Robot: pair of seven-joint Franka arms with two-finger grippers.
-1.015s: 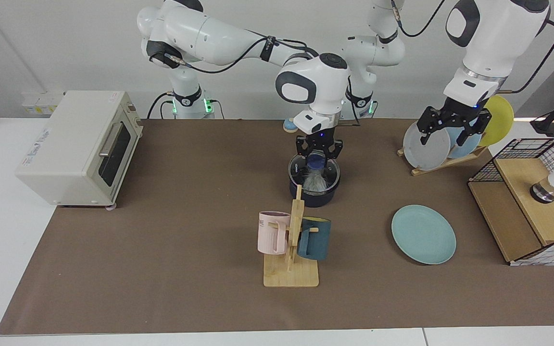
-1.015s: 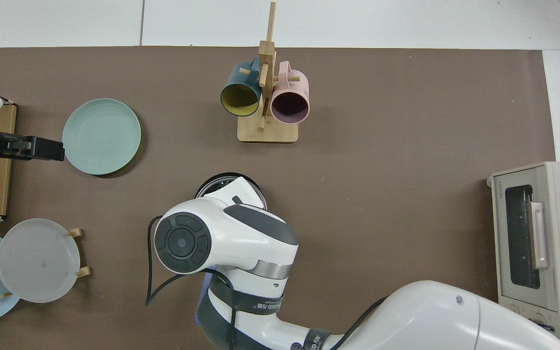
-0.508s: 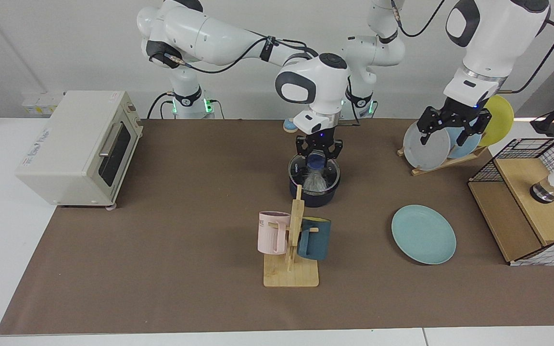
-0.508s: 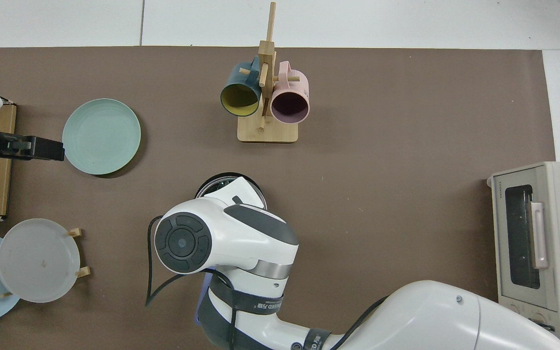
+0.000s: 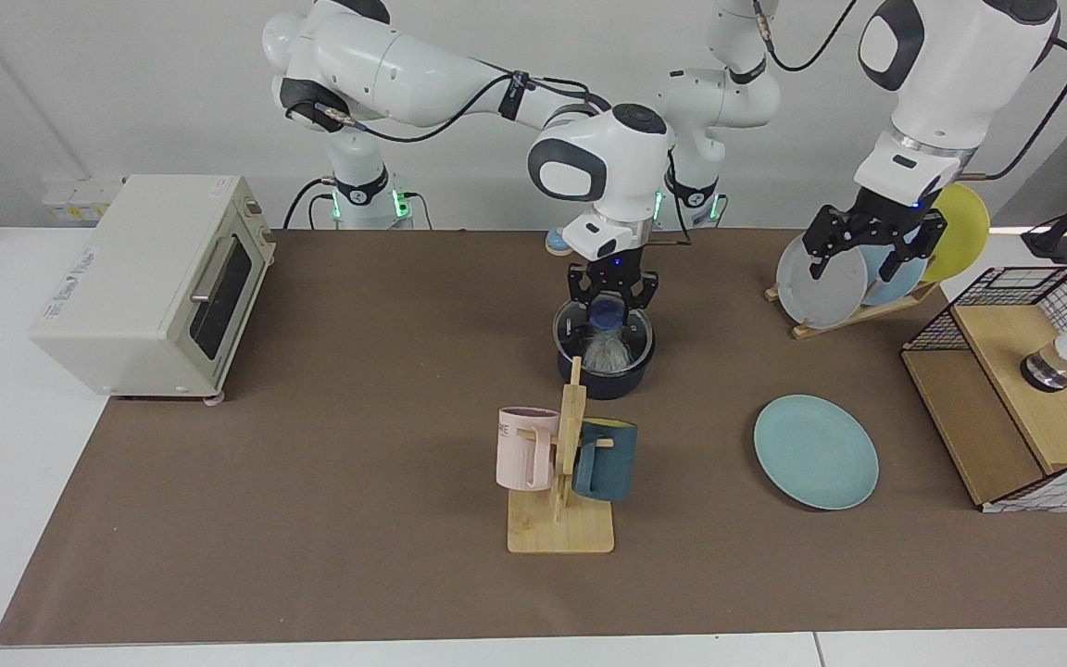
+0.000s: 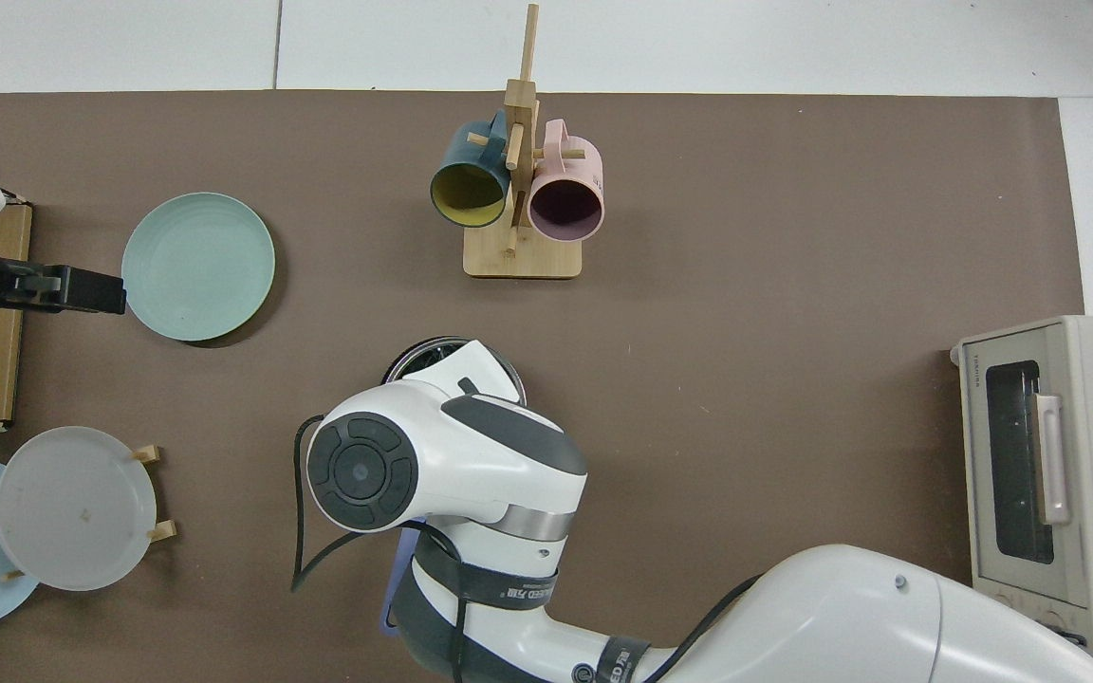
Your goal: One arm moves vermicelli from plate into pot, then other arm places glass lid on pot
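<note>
Near centre: wooden mug rack (image 5: 559, 519) w/ pink mug (image 5: 525, 448) + dark teal mug (image 5: 604, 459). Teal plate (image 5: 815, 451) at scene right, bare. Mid: dark pot (image 5: 604, 366), white vermicelli (image 5: 603, 351) inside, round glass lid (image 5: 604, 334) on top, right gripper (image 5: 611, 305) clamped on blue knob. Far right: left gripper (image 5: 863, 256) jaws spread, waiting by plate rack (image 5: 853, 311). Toaster oven (image 6: 1049, 465) label "TOSHIBA".

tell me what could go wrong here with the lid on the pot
The right gripper is at the blue knob of the round clear glass lid, which sits on the small dark saucepan over the white vermicelli. Lifting away before the knob is free could drag the lid off. The wooden mug rack stands close in front; a low retreat might clip it.
</note>
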